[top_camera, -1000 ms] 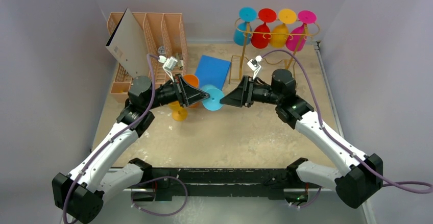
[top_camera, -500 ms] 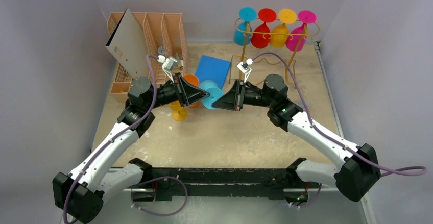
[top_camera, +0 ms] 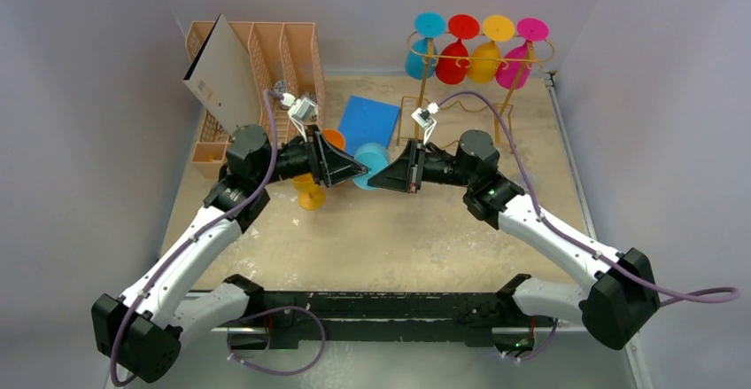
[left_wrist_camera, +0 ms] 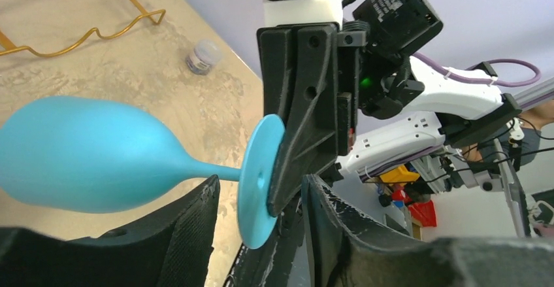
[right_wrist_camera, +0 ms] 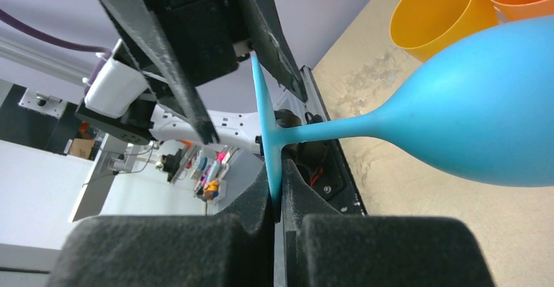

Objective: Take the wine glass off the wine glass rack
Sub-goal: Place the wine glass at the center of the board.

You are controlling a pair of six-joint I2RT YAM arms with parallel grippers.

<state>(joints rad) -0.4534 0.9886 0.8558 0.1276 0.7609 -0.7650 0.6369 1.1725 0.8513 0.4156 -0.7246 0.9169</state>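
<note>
Mid-table, the two arms meet tip to tip. Right gripper (right_wrist_camera: 277,192): fingers pressed tight on the rim of the flat round foot of the matte sky-blue, plastic-looking wine glass (right_wrist_camera: 483,117). Left gripper (left_wrist_camera: 261,199): fingers parted, one either side of that foot, apparently clear of it. The glass hangs in the air upside down, stem running away from the tips, bowl toward the table. Looks like a handover, with the right arm carrying. Far right and well apart stands the tall gold wire wine glass rack (top_camera: 423,88), with four coloured glasses (top_camera: 452,63) hanging from it.
</note>
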